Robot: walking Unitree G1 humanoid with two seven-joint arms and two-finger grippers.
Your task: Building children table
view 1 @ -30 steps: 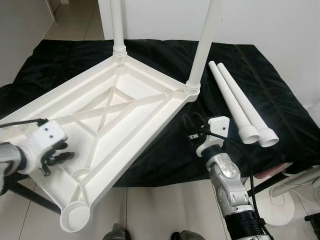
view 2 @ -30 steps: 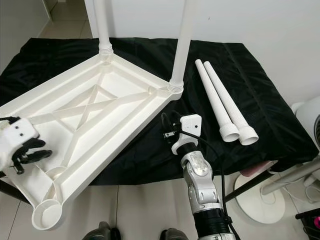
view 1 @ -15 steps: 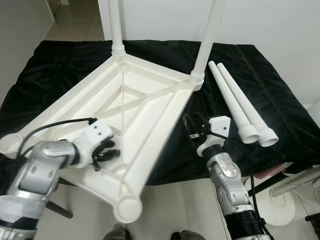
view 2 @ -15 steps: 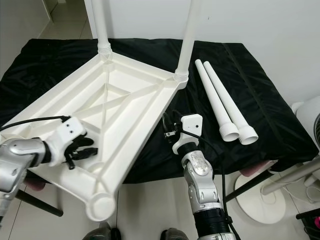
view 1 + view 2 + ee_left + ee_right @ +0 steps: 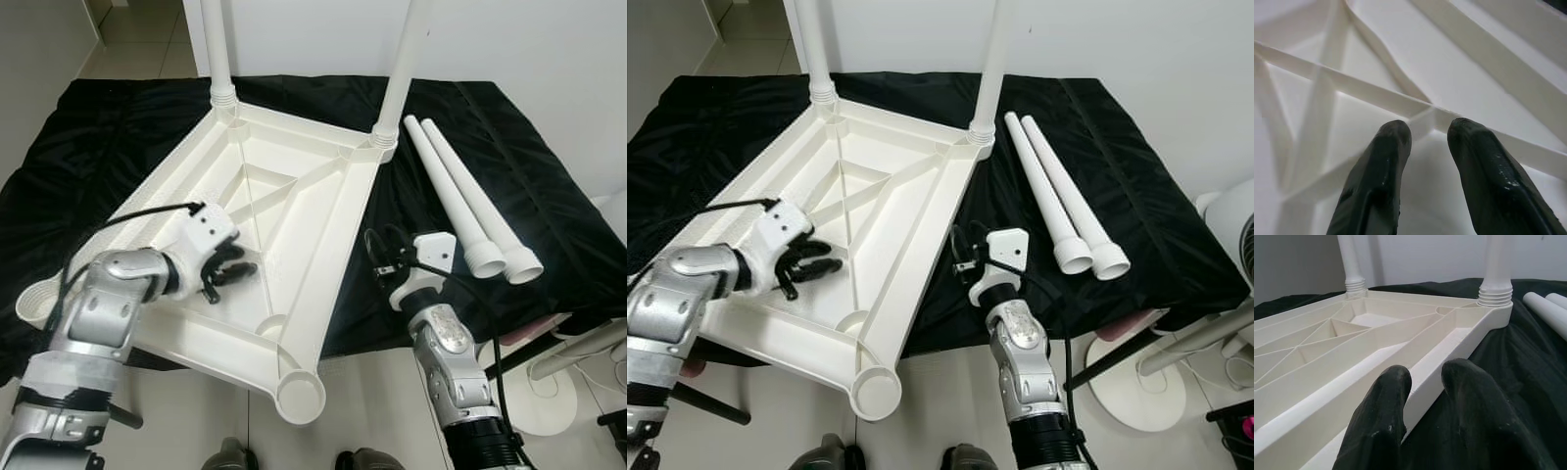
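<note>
A: What has changed over the last second?

B: The white plastic table top [image 5: 294, 211] has swung round on the black cloth [image 5: 509, 147], so its empty round socket corner [image 5: 300, 396] now juts over the cloth's near edge, close to the middle. The left gripper [image 5: 235, 274] has come in from the near-left corner and is now over the ribbed underside.

A: Is it gripping anything?

B: No. Its two glossy black fingers [image 5: 1376, 181] are slightly parted, tips right at a thin moulded rib, with nothing between them.

A: And the other arm?

B: The right gripper [image 5: 384, 257] is over the cloth near its near edge, just beside the top's long side rail. Its fingers [image 5: 1381, 426] are a little apart and empty.

A: Where are the legs?

B: Two smooth white tube legs [image 5: 217, 44] stand upright in threaded collars at the top's far corners. Two loose legs [image 5: 470, 201] lie side by side, touching, on the right part of the cloth, flared open ends toward the near edge.
</note>
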